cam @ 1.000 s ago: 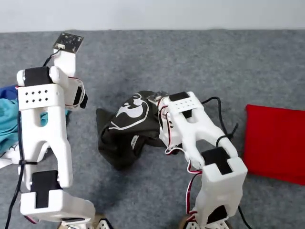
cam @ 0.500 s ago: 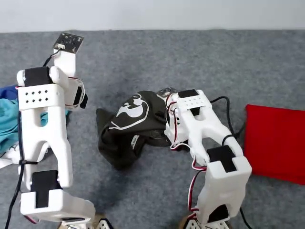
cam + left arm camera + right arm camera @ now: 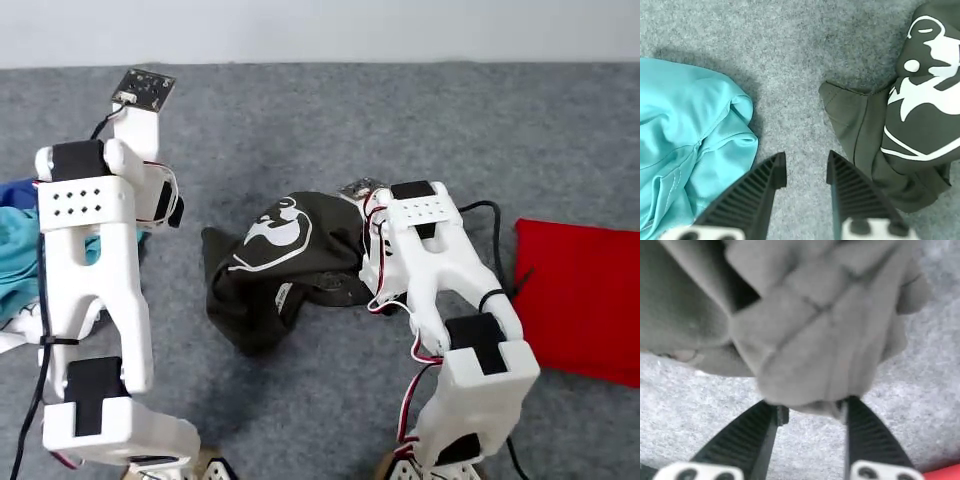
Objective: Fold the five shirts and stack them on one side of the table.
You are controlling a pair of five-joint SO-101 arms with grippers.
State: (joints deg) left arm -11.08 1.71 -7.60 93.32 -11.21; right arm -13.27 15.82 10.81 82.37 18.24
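A dark olive shirt with a white print lies crumpled at the table's middle. My right gripper is part open around a bunched fold of this shirt at its right edge, just above the carpet. The right arm covers that spot from above. My left gripper hangs open over bare carpet, between a teal shirt and the dark shirt's left edge, touching neither. A folded red shirt lies flat at the right side.
The teal shirt sits in a heap at the left edge with a blue garment behind it, partly under the left arm. Grey carpet stretches bare toward the back wall.
My right arm has moved to the right. The left arm has kept still.
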